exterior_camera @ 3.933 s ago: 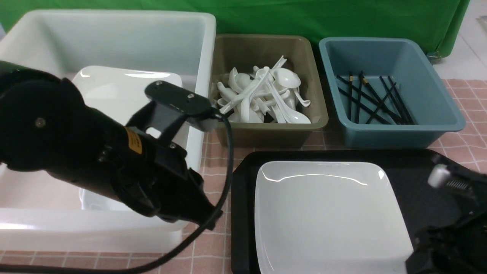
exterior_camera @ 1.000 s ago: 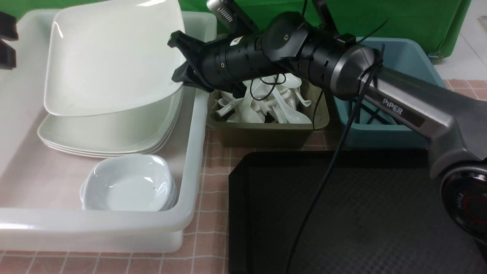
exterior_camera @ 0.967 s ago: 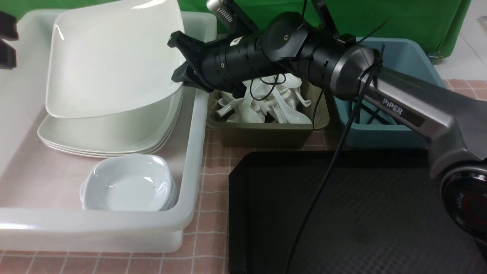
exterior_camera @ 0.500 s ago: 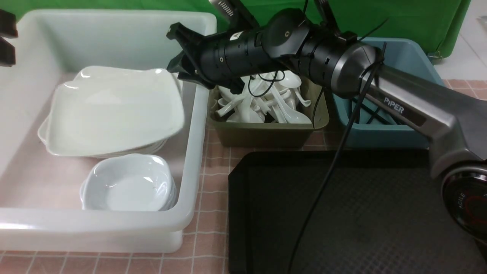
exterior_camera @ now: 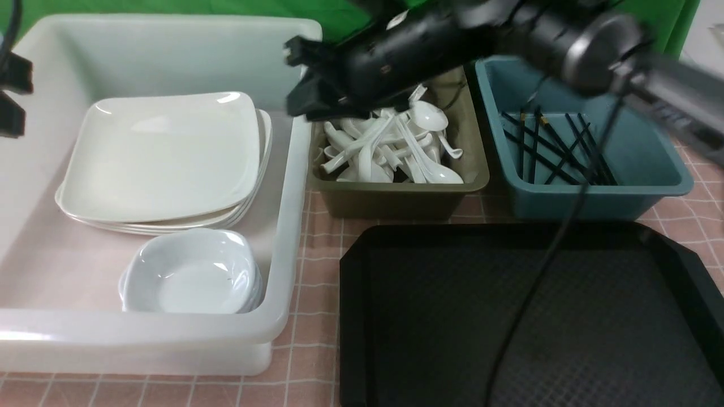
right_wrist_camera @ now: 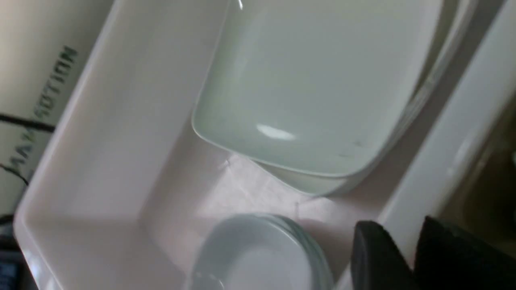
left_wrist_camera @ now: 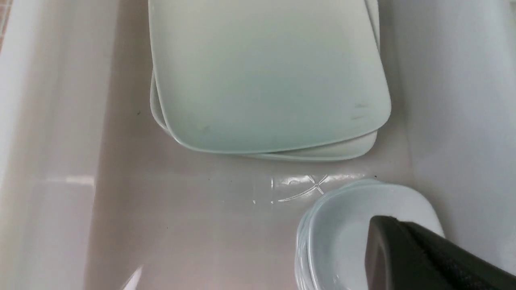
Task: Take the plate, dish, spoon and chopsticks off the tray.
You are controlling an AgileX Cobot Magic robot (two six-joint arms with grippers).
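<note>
The black tray (exterior_camera: pixel 509 316) lies at the front right with its textured floor bare. The white square plate (exterior_camera: pixel 164 152) (left_wrist_camera: pixel 266 72) (right_wrist_camera: pixel 318 80) rests flat on top of a stack of plates in the white tub (exterior_camera: pixel 283 237). In front of it sits the small white dish (exterior_camera: pixel 189 274) (left_wrist_camera: pixel 342 241) (right_wrist_camera: pixel 258 257). White spoons (exterior_camera: pixel 390 141) fill the olive tub, and black chopsticks (exterior_camera: pixel 554 150) lie in the blue tub. My right gripper (exterior_camera: pixel 294 76) (right_wrist_camera: pixel 399 225) hovers open and holds nothing above the white tub's right wall. My left gripper (left_wrist_camera: pixel 377 225) is shut and hangs high at the white tub's left side.
The olive tub (exterior_camera: pixel 396 198) and the blue tub (exterior_camera: pixel 594 195) stand side by side behind the tray. My right arm (exterior_camera: pixel 509 34) reaches across above them. Part of my left arm (exterior_camera: pixel 11 96) shows at the far left edge. A pink checked cloth (exterior_camera: pixel 317 243) covers the table.
The plate, held tilted by my right gripper a second ago, has dropped flat onto the stack. The right gripper has opened and drawn back to the right.
</note>
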